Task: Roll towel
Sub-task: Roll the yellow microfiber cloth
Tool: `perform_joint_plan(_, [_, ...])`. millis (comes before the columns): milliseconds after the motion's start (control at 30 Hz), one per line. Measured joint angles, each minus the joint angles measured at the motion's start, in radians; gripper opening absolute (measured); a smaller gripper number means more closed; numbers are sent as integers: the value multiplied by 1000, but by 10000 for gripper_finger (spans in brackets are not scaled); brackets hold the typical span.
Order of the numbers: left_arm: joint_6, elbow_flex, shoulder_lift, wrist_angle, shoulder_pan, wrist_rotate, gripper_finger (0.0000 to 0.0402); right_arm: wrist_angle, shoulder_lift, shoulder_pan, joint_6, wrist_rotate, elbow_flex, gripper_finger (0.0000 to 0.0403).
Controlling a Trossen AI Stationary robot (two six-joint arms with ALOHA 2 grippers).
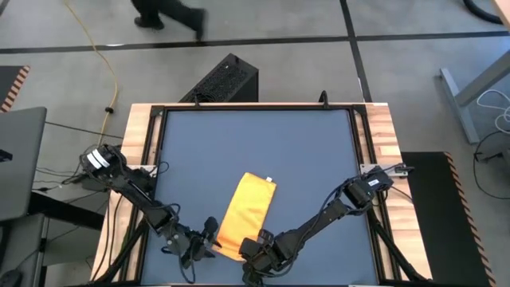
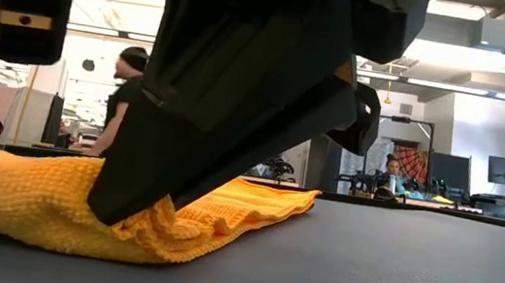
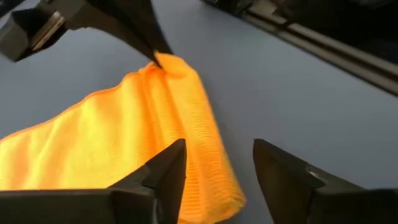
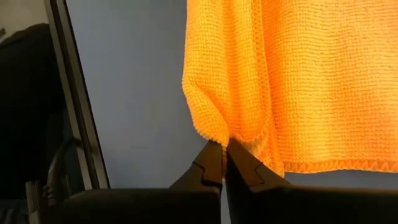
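Nubby yellow towel (image 1: pixel 247 211), folded long, partly rolled at its 6 o'clock end. Pinched there by right gripper (image 4: pixel 225 163); left gripper (image 3: pixel 214 168) agape at 9 o'clock of the roll, empty.

both arms reach in low from the table's left and right sides, their wrists angled toward each other. the left gripper (image 3: pixel 214 171) has its fingers spread apart, holding nothing. the right gripper (image 4: pixel 224 163) is pinched tight on a fold of the towel (image 1: pixel 247 214).
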Motion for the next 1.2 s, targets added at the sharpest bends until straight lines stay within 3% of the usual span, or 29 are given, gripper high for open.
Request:
perform_joint_plan(133, [-19, 14, 19, -3, 18, -5, 198, 0, 0, 1, 21, 3, 0, 20])
perform_joint_plan(300, [-64, 16, 21, -32, 47, 38, 184, 0, 0, 8, 27, 25, 1, 20])
perform_joint_plan(800, [-130, 16, 21, -102, 97, 152, 49, 1, 0, 9, 50, 29, 1, 20])
perform_joint_plan(900, [-175, 16, 21, -114, 115, 201, 10, 1, 0, 11, 51, 29, 1, 20])
perform_joint_plan(1200, [-314, 17, 20, -182, 207, 434, 1, -4, 0, 37, 83, 61, 1, 20])
